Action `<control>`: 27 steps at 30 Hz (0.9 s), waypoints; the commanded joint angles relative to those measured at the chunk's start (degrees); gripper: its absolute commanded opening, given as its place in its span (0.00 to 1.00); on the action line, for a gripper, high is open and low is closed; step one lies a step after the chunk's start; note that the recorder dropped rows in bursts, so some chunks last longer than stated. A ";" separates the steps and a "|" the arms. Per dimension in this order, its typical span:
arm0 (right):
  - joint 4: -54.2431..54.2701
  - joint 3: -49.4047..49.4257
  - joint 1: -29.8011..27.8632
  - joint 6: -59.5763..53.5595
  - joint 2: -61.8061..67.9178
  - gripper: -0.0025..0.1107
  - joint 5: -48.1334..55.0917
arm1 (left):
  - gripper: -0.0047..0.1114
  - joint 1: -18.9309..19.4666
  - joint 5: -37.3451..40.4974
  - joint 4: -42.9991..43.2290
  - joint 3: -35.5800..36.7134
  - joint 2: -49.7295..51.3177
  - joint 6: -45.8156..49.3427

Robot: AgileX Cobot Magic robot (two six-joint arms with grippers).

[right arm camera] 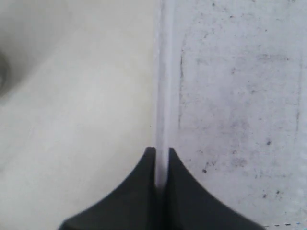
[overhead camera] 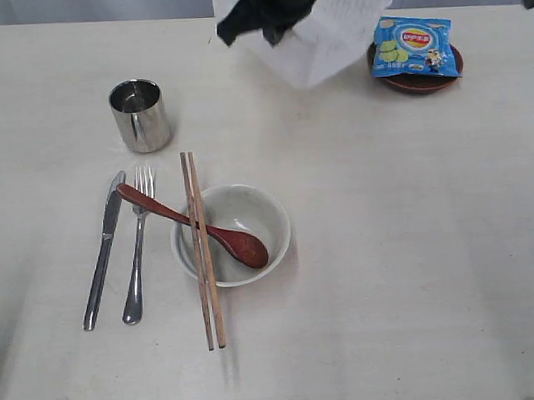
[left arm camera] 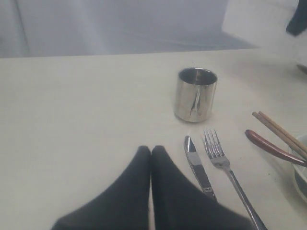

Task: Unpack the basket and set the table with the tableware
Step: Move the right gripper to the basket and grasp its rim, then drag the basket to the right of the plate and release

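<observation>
White basket [overhead camera: 330,37] is tilting near the desk's [overhead camera: 415,245] far edge, right pincer [right arm camera: 162,152] clamping its wall, left pincer [left arm camera: 150,149] clenched; two chopsticks [overhead camera: 206,285] are crossing one bowl [overhead camera: 281,222], broad desk spreading beside it.

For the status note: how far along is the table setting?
Done: mug, knife, fork, bowl with spoon and chopsticks laid out; plate out, chips on it. In hand: right hand pinches the tilted basket by its wall. Left: probably just setting the basket aside.

a pale grey draped backdrop [left arm camera: 120,24] rises behind the cream table [left arm camera: 72,120].
</observation>
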 commanded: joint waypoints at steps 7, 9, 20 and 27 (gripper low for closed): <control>-3.95 -4.57 -15.88 5.25 -7.94 0.02 3.45 | 0.04 -0.29 -0.61 0.52 0.18 -0.15 -0.24; -3.48 -4.57 -20.36 7.30 -6.72 0.02 4.83 | 0.04 -0.29 -0.61 0.52 0.18 -0.15 -0.24; -1.82 -4.57 -37.47 13.77 4.31 0.02 7.02 | 0.04 -0.29 -0.61 0.52 0.18 -0.15 -0.24; 5.67 -3.05 -38.46 10.78 11.01 0.02 6.90 | 0.04 -0.29 -0.61 0.52 0.18 -0.15 -0.24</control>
